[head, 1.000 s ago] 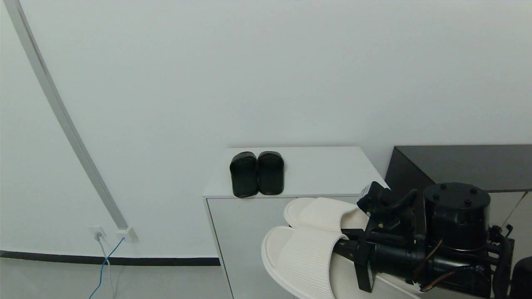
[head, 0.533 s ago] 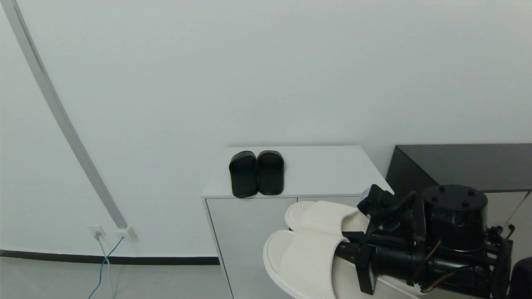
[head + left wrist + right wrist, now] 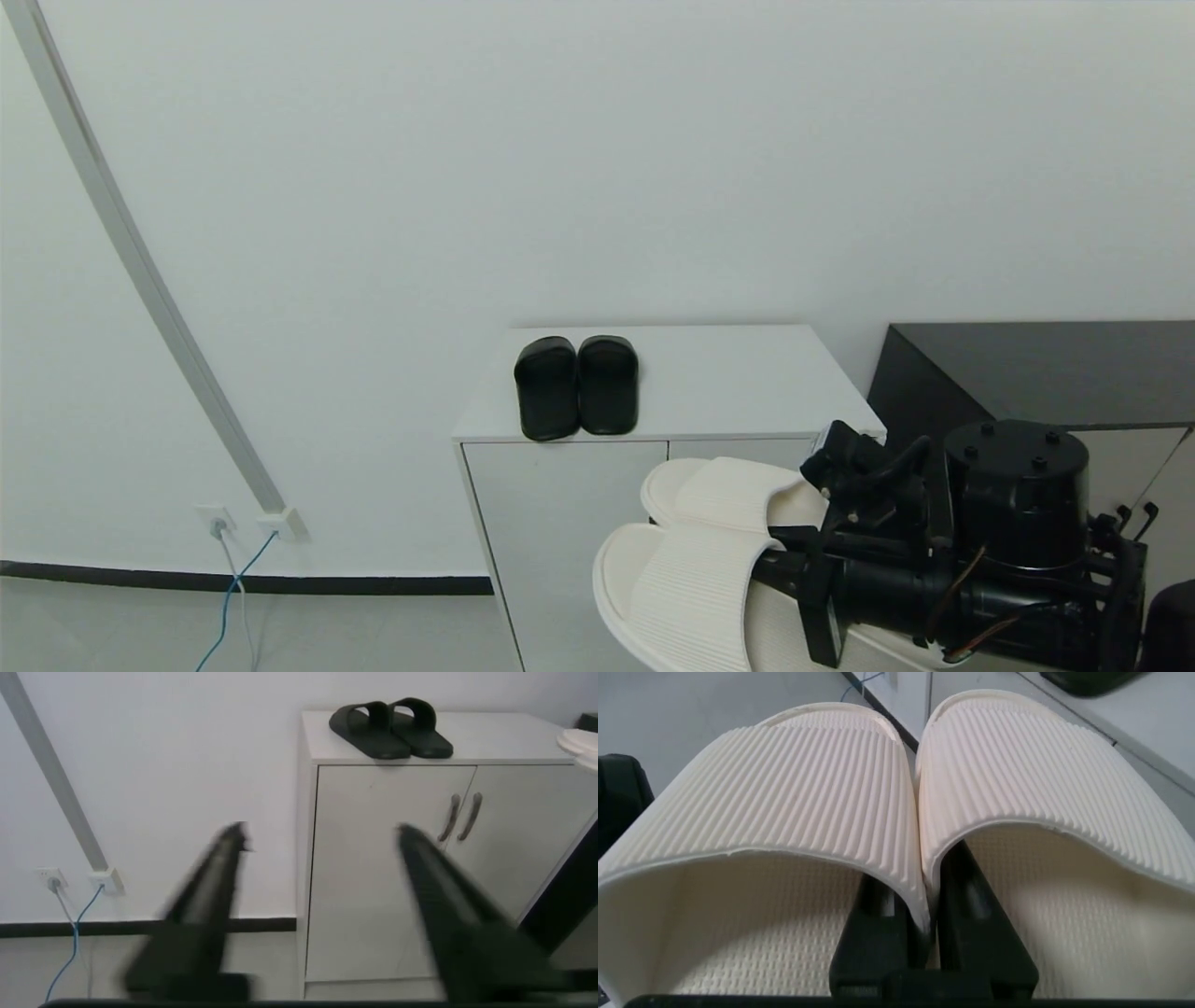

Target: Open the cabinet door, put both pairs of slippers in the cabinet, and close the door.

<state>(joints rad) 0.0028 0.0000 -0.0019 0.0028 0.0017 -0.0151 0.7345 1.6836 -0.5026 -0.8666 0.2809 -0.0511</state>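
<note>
Head view: a pair of black rubber slide slippers (image 3: 574, 392) sits atop the white two-door cabinet (image 3: 738, 383), its doors closed, and the right gripper (image 3: 786, 553) holds a pair of cream ribbed slippers (image 3: 695, 569) in front of it. Left wrist view: the left gripper (image 3: 322, 840) is spread wide and empty, facing the cabinet (image 3: 374, 887) with the black slippers (image 3: 391, 730) on top. Right wrist view: the right gripper (image 3: 923, 938) pinches both cream slippers' (image 3: 868, 803) inner straps together.

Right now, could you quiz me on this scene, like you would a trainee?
1. True or false: the cabinet has both doors shut.
2. The right gripper is holding: A a cup, B the white slippers, C nothing.
3. Fill in: the black slippers lie ___ the cabinet.
Key: 1 true; 2 B; 3 on top of.
</note>
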